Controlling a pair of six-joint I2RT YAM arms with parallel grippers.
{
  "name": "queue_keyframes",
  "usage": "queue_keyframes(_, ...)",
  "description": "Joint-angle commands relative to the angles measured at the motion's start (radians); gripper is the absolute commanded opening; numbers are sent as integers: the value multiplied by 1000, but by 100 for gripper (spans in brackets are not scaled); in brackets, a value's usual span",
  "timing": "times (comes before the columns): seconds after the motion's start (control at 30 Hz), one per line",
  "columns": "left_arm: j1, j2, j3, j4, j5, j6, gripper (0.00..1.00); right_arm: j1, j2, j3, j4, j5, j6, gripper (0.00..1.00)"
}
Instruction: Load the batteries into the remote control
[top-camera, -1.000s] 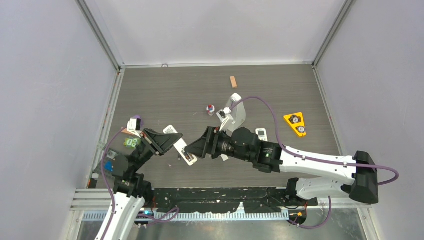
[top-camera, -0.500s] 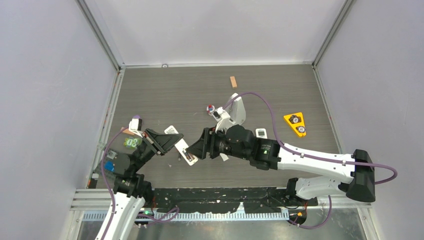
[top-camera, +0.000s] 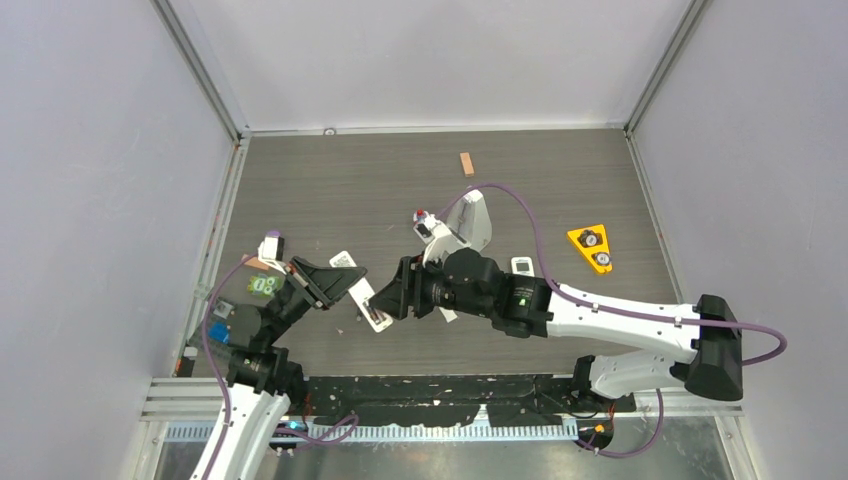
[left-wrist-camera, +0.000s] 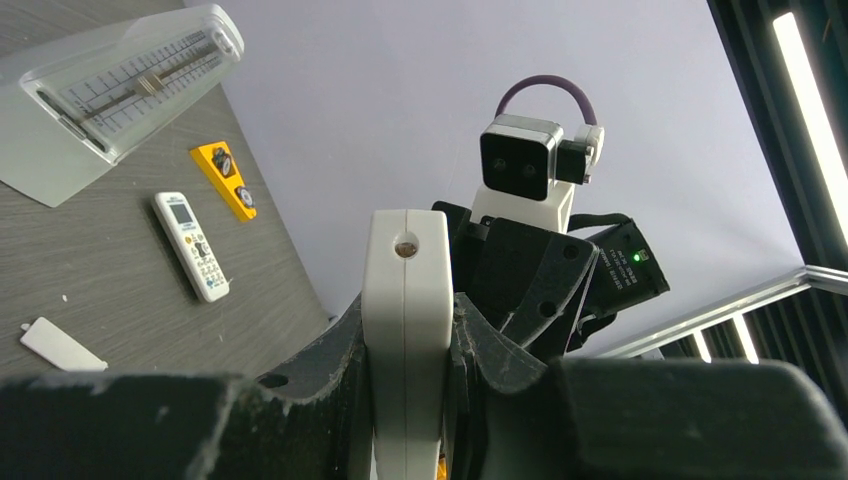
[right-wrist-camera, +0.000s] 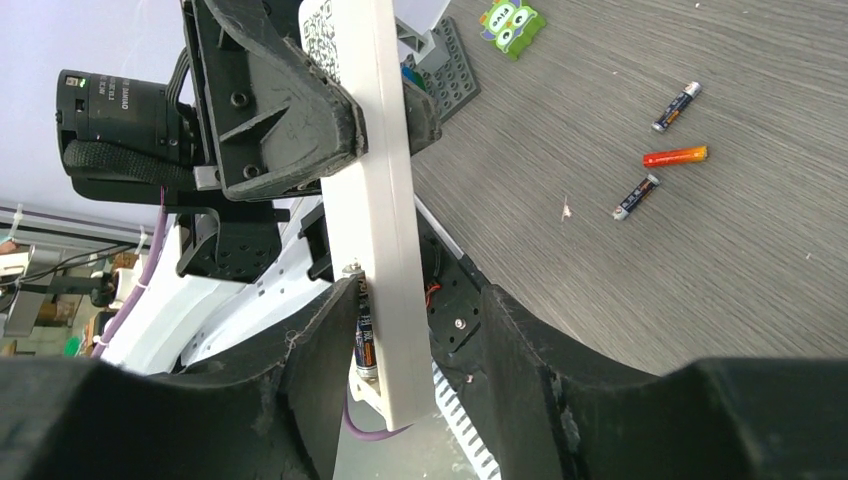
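Observation:
My left gripper (left-wrist-camera: 405, 350) is shut on the remote control (left-wrist-camera: 405, 300), a long white bar held off the table (top-camera: 368, 303). In the right wrist view the remote control (right-wrist-camera: 375, 200) runs down between the fingers of my right gripper (right-wrist-camera: 418, 300). A dark battery with an orange band (right-wrist-camera: 364, 340) lies in the remote's open compartment, and the left finger (right-wrist-camera: 320, 350) rests against it. The right finger (right-wrist-camera: 520, 350) stands apart from the remote, so this gripper is open. Three more batteries (right-wrist-camera: 675, 106) (right-wrist-camera: 675, 156) (right-wrist-camera: 636, 197) lie loose on the table.
A grey metronome (top-camera: 475, 222) and a short white remote with buttons (top-camera: 523, 267) sit behind the right arm. The small white cover (left-wrist-camera: 62, 345) lies on the table. A yellow triangle (top-camera: 591, 247), an orange block (top-camera: 466, 163) and a green toy (top-camera: 264, 286) lie around.
The right gripper has narrowed its jaws around the remote's end and crept slightly left. The left gripper has kept its hold on the remote, unmoved.

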Motion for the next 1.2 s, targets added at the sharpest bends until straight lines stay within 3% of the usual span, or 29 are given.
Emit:
queue_keyframes(0.0,2,2,36,79,5,-20,0,15,33,24,-8,-24,-32,51)
queue_keyframes(0.43,2,12,42,163,9,-58,0,16,82,-36,72,-134,9,33)
queue_keyframes(0.97,2,19,35,170,5,-30,0,25,109,-44,98,-202,-32,21)
queue_keyframes(1.1,2,17,35,162,8,-12,0,25,101,-41,99,-183,-30,26)
queue_keyframes(1.17,2,14,33,162,7,-7,0,25,100,-35,101,-170,-23,34)
